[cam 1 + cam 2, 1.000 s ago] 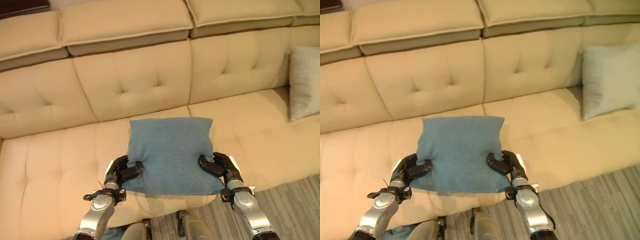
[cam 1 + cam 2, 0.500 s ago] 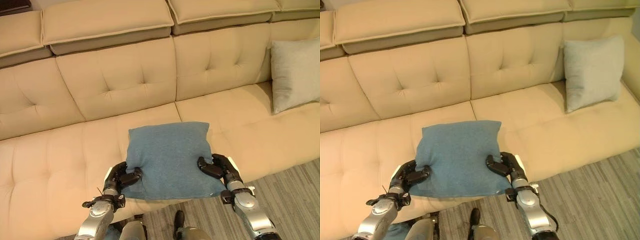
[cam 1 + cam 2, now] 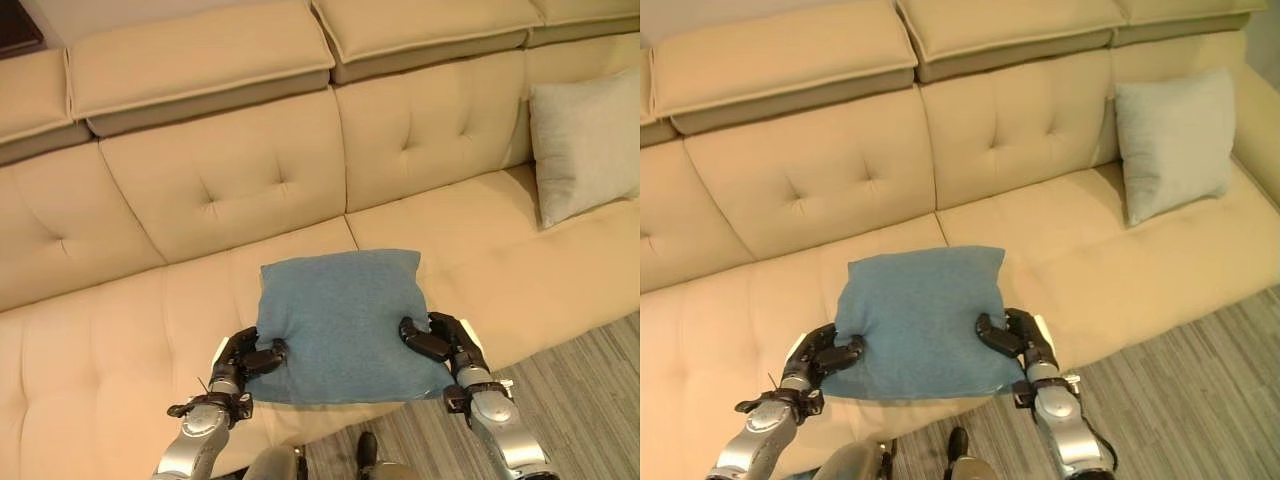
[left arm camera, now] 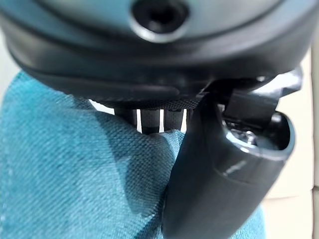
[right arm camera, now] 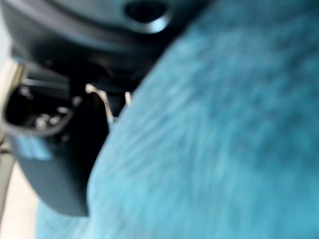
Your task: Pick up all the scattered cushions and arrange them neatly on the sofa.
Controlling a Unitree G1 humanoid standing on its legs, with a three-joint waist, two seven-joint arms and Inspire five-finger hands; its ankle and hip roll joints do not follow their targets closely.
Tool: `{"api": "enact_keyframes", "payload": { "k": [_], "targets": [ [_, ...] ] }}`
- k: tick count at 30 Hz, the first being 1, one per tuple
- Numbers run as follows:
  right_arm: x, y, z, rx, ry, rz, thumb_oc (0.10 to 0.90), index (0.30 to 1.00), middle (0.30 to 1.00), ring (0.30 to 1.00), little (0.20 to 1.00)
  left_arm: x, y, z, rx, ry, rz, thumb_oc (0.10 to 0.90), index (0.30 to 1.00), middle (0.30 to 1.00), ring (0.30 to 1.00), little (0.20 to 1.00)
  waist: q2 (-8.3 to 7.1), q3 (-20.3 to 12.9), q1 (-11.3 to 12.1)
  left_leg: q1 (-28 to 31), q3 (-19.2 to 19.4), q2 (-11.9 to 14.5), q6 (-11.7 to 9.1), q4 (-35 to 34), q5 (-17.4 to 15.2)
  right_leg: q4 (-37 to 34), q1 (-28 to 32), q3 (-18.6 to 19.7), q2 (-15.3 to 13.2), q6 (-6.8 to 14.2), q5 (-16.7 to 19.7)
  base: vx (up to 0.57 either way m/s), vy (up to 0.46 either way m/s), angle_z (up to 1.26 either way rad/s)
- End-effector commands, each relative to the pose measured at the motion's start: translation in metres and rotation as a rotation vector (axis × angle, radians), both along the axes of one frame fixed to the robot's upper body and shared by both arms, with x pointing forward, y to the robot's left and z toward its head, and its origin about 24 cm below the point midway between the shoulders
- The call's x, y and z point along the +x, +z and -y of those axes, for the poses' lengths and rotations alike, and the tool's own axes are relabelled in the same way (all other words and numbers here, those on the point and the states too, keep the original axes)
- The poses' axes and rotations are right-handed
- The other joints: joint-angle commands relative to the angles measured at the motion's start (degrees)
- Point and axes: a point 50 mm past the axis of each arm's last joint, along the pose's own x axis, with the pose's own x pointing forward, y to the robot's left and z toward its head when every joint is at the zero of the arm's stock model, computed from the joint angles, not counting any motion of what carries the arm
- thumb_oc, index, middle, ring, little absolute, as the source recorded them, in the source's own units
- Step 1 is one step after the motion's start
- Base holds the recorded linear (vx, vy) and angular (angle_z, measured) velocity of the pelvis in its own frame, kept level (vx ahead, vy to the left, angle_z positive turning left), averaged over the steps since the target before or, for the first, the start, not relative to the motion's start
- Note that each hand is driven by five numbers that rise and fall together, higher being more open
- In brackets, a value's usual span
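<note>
Squarely between left hand (image 3: 243, 356), right hand (image 3: 440, 338): blue cushion (image 3: 342, 322), pinched.

Both head eyes are looking down at the sofa (image 3: 150, 300) from above; wrist cameras are pressing close against the blue cushion (image 4: 75, 174).

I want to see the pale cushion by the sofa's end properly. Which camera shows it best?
The right eye view: the pale cushion shows whole, leaning against the sofa backrest. The left eye view cuts it off at the picture's edge. The wrist views show the blue cushion instead.
</note>
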Motion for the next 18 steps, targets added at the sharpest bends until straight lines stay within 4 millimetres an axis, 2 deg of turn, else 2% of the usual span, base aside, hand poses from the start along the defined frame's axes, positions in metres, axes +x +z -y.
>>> {"api": "enact_keyframes", "payload": {
  "k": [1,4,5,7,8,9,10,11,13,15,18],
  "targets": [
    [0.0240,0.0638,-0.0256,0.046,0.123,0.346,0.400,0.300,0.300,0.300,0.300,0.0236,0.0555,0.0335,-0.093,-0.132,0.330,0.400,0.300,0.300,0.300,0.300,0.91,-7.35,-0.91,-3.73,-1.52,-1.15,1.41,6.00,-8.10,16.82,-0.77,-2.51,0.04,3.30,1.22,0.18,0.069,-0.10],
    [0.0236,0.0629,-0.0268,0.050,0.125,0.344,0.400,0.300,0.300,0.300,0.300,0.0251,0.0569,0.0325,-0.089,-0.126,0.336,0.400,0.300,0.300,0.300,0.300,1.37,-7.26,-1.19,-2.46,-1.82,-0.83,1.31,5.00,-8.41,17.03,-2.15,-3.98,-1.98,2.86,0.53,0.14,0.010,0.33],
    [0.0230,0.0621,-0.0265,0.052,0.122,0.339,0.400,0.300,0.300,0.300,0.300,0.0253,0.0572,0.0336,-0.091,-0.133,0.339,0.400,0.300,0.300,0.300,0.300,2.15,-7.38,-1.78,-0.97,-2.69,-0.25,0.66,3.41,-8.59,12.81,-2.98,-5.41,-3.73,1.38,-1.53,0.17,-0.045,0.04],
    [0.0223,0.0613,-0.0256,0.052,0.119,0.336,0.400,0.300,0.300,0.300,0.300,0.0251,0.0574,0.0346,-0.094,-0.136,0.341,0.400,0.300,0.300,0.300,0.300,2.40,-7.33,-2.22,-0.38,-3.22,-0.17,0.36,2.95,-8.68,10.37,-3.93,-4.63,-3.56,0.92,-2.06,0.17,-0.070,-0.15],
    [0.0218,0.0607,-0.0232,0.043,0.106,0.334,0.400,0.300,0.300,0.300,0.300,0.0254,0.0579,0.0366,-0.098,-0.137,0.346,0.400,0.300,0.300,0.300,0.300,2.19,-6.93,-3.09,0.77,-4.64,-0.59,-0.21,2.51,-9.20,3.74,-5.47,-1.59,-3.25,1.24,-0.90,0.15,-0.104,-0.05],
    [0.0221,0.0612,-0.0221,0.038,0.101,0.336,0.400,0.300,0.300,0.300,0.300,0.0256,0.0579,0.0373,-0.099,-0.138,0.347,0.400,0.300,0.300,0.300,0.300,1.98,-6.96,-3.33,0.65,-5.19,-0.87,-0.36,2.56,-9.25,1.19,-6.08,-0.03,-3.08,1.63,0.37,0.21,-0.149,0.12],
    [0.0227,0.0618,-0.0208,0.029,0.096,0.341,0.400,0.300,0.300,0.300,0.300,0.0275,0.0593,0.0384,-0.094,-0.137,0.355,0.400,0.300,0.300,0.300,0.300,1.73,-6.45,-3.83,1.07,-6.42,-1.21,-0.61,2.83,-9.76,-0.86,-6.95,3.21,-2.15,1.95,1.51,0.11,-0.092,0.44],
    [0.0230,0.0620,-0.0196,0.023,0.091,0.341,0.400,0.300,0.300,0.300,0.300,0.0283,0.0602,0.0393,-0.093,-0.140,0.360,0.400,0.300,0.300,0.300,0.300,1.55,-6.46,-3.94,0.81,-6.74,-1.36,-0.73,3.05,-9.78,-1.59,-7.41,4.32,-1.96,2.26,2.38,0.08,-0.065,0.55],
    [0.0240,0.0629,-0.0192,0.016,0.092,0.344,0.400,0.300,0.300,0.300,0.300,0.0298,0.0623,0.0401,-0.087,-0.146,0.372,0.400,0.300,0.300,0.300,0.300,1.12,-6.29,-3.97,0.65,-7.14,-1.63,-0.92,3.49,-10.15,-2.84,-6.98,5.17,-2.05,2.57,3.21,0.06,-0.119,0.81],
    [0.0255,0.0636,-0.0203,0.025,0.098,0.345,0.400,0.300,0.300,0.300,0.300,0.0299,0.0633,0.0383,-0.075,-0.146,0.378,0.400,0.300,0.300,0.300,0.300,0.17,-7.35,-3.55,1.23,-7.35,-1.30,-1.56,2.89,-10.65,-6.48,-4.78,4.03,-2.60,2.61,4.39,0.12,-0.220,0.53],
    [0.0255,0.0634,-0.0215,0.030,0.105,0.344,0.400,0.300,0.300,0.300,0.300,0.0299,0.0655,0.0362,-0.074,-0.138,0.386,0.400,0.300,0.300,0.300,0.300,-0.07,-7.86,-3.35,1.43,-7.74,-0.50,-2.27,2.18,-10.20,-8.26,-3.30,2.90,-2.20,2.19,4.29,0.05,-0.183,0.04]
  ]
}}
